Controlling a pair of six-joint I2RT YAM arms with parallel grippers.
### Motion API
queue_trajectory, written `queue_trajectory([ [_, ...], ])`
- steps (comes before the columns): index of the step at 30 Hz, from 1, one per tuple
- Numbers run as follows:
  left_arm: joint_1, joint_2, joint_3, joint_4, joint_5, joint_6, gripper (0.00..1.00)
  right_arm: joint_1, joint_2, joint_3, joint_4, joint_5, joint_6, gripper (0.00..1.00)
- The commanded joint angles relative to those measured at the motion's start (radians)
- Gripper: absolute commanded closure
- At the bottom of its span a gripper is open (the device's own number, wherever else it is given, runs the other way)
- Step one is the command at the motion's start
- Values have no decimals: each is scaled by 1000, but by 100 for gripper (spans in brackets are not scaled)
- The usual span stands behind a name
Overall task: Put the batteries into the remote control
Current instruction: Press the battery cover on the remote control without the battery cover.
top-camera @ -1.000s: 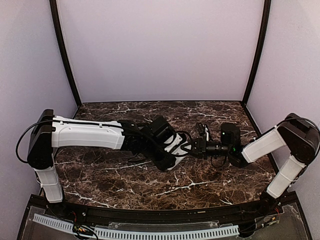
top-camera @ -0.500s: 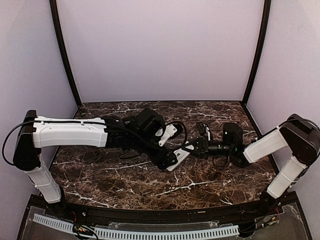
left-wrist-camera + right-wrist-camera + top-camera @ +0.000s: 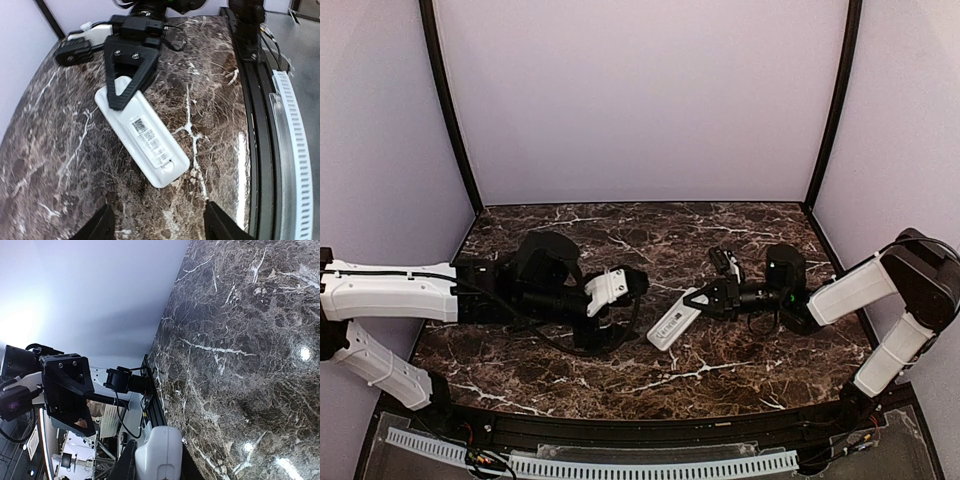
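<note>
The white remote control (image 3: 674,320) is held slanted above the marble table, back side up, with a printed label (image 3: 148,134) on its closed back. My right gripper (image 3: 698,298) is shut on the remote's far end; one black finger (image 3: 131,75) lies over it. The right wrist view shows the remote's rounded end (image 3: 159,455) wedged in that gripper (image 3: 157,469). To the left of the remote, clear of it, my left gripper (image 3: 638,285) stands open and empty. Its fingertips (image 3: 97,226) frame the bare table in the left wrist view. The batteries are out of view.
A black rail (image 3: 255,125) runs along the table's near edge, with a white perforated strip (image 3: 620,466) beyond it. Purple walls (image 3: 640,100) close in the back and sides. The right arm's wrist camera (image 3: 725,263) sticks up behind the remote.
My left arm has drawn back to the left, away from the remote, with its jaws now apart. The remote, earlier hidden between both grippers, now shows above the table. The right gripper still holds it.
</note>
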State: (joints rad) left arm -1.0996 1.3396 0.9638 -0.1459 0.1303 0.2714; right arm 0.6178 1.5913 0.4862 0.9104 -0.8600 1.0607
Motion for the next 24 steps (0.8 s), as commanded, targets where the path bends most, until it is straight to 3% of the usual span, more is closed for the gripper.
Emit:
queue_trajectory([
  [1, -32, -68, -77, 97, 36, 231, 46, 0, -22, 35, -17, -84, 4, 100],
  [5, -40, -46, -45, 107, -17, 182, 51, 11, -26, 55, -40, -108, -13, 100],
  [6, -40, -18, -29, 89, -23, 151, 49, 14, -27, 59, -48, -109, -19, 100],
  [9, -29, 18, 14, 91, -27, -14, 28, 21, -28, 67, -50, -119, -38, 100],
  [13, 18, 59, 24, 125, 136, -196, 18, 23, -30, 76, -47, -139, -48, 100],
  [19, 31, 119, 47, 113, 220, -300, 17, 28, -40, 86, -53, -157, -64, 100],
  [24, 40, 149, 66, 103, 204, -339, 17, 35, -47, 89, -52, -165, -70, 100],
])
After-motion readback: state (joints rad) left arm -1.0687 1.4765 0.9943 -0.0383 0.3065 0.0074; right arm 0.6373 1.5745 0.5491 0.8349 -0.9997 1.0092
